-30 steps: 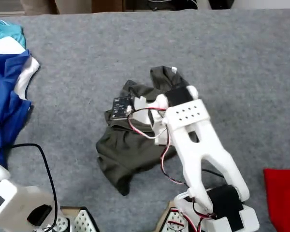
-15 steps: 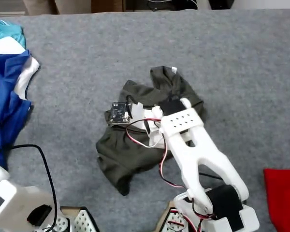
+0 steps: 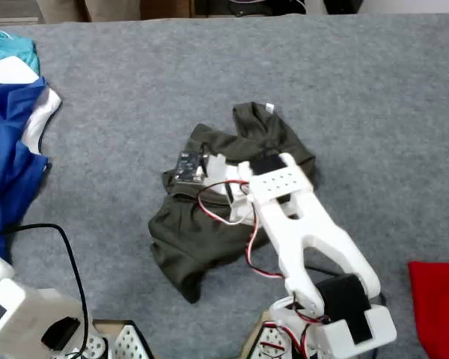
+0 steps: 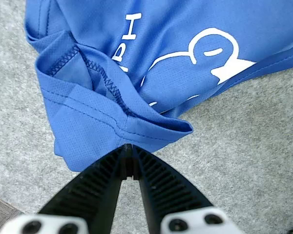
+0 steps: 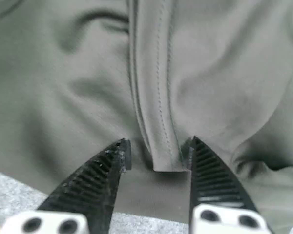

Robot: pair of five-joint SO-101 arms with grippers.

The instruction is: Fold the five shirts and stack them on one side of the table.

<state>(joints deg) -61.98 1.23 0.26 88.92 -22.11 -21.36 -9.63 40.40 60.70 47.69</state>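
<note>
1. Olive shirt (image 3: 187, 239) lies crumpled at the centre of the high view, on the grey table (image 3: 374, 90).
2. Right gripper (image 5: 156, 148) sits low over it, jaws apart, straddling a seamed fold.
3. Left gripper (image 4: 130, 163) is closed on nothing, tips just beside the hem of the blue shirt (image 4: 151, 48), which lies at the left edge of the high view.
4. Red shirt (image 3: 438, 307) lies at the lower right edge.

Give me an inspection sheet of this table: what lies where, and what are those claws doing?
Surface: grey felt table.
Job's things: olive shirt crumpled mid-table; blue shirt bunched at the high view's left edge, teal cloth beyond it; red shirt at its right edge.
Clutter: nothing seen.
Grippers: left gripper shut, tips by the blue shirt's hem; right gripper open, astride a fold of the olive shirt.
Cables: black cable across the near-left corner; red and white wires along the right arm.
Surroundings: cannot tell.
</note>
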